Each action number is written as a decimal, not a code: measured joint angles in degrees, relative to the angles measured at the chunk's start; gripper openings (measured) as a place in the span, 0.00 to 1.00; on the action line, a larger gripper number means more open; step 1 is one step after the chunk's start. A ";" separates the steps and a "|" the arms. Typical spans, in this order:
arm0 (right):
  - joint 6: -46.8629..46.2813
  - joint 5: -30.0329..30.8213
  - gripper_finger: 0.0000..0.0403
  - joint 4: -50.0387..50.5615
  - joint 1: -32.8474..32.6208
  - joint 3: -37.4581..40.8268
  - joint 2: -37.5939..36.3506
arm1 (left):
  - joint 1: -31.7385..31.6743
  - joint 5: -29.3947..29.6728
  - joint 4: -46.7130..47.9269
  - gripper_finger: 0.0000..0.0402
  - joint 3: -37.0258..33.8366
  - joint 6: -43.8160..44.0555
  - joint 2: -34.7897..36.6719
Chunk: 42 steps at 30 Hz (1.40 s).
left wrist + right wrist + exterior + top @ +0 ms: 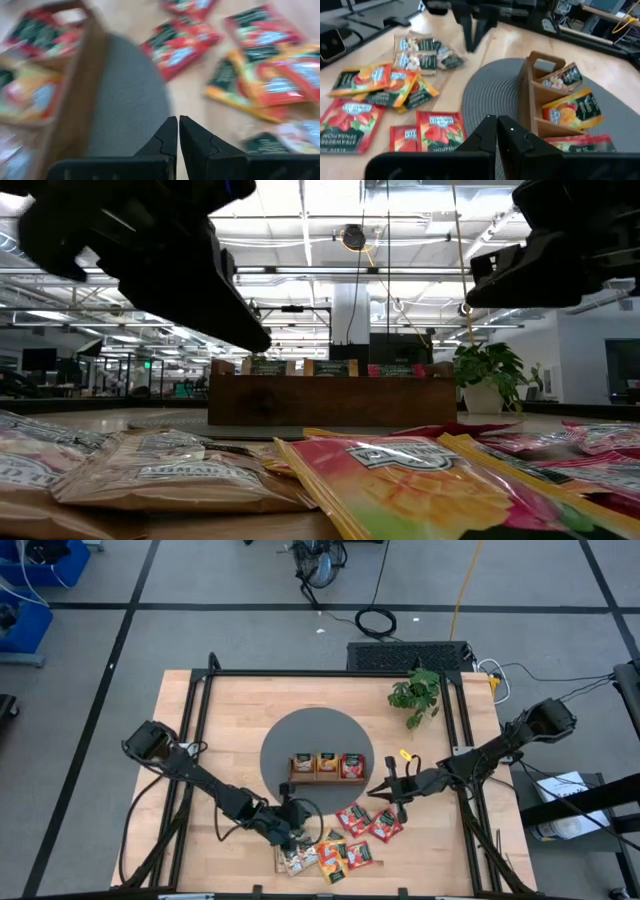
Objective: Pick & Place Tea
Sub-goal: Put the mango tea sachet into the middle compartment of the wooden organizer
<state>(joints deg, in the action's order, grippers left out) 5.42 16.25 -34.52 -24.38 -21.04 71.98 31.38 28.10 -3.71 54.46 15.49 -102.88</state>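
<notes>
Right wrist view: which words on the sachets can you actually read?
"STRAWBERRY SENSATION": on the red sachet nearest that camera.
"MANGO": probably, on an orange sachet; small and tilted.
Brand band on the red sachets: too blurred to spell out.
Sachets in the tray: labels not readable.
Pale sachets farther off: not readable.

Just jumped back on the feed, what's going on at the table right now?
Two arms are sorting tea sachets into the wooden tray on the round grey mat. The tray already holds sachets in its three compartments. The left gripper is shut and empty, above the loose sachets near the table's front edge. The right gripper is also shut with nothing in it, just right of the tray, above the red sachets.
</notes>
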 joint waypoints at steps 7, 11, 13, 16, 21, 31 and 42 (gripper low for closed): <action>-4.25 -10.78 0.01 -8.50 -0.51 -0.04 7.51 | 1.12 -4.42 -8.59 0.06 0.02 -2.86 -0.25; -3.18 -13.52 0.00 -11.68 -2.70 -4.27 15.29 | 2.22 -10.63 -14.81 0.06 0.12 -6.03 -1.22; -2.64 -13.68 0.00 -9.57 -3.95 -8.45 19.33 | 2.92 -11.62 -15.79 0.06 0.09 -5.87 -2.08; -0.64 -13.71 0.00 -4.00 -5.88 -15.33 24.70 | 3.17 -11.59 -15.78 0.06 1.54 -4.85 -2.77; 1.59 -16.08 0.00 -1.66 -8.46 -22.41 30.80 | 3.15 -12.56 -15.76 0.06 3.24 -3.27 -3.73; 1.30 -24.06 0.00 -2.43 -8.31 -25.59 34.23 | 3.00 -15.63 -15.58 0.06 3.78 -4.42 -5.61; 0.27 -26.41 0.00 -5.55 -7.97 -28.63 40.40 | 1.25 -15.41 -17.91 0.06 3.78 -4.57 -5.61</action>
<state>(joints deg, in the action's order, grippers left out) 5.69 -10.16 -40.07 -32.35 -49.67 112.39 32.62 12.69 -21.62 58.24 10.92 -108.49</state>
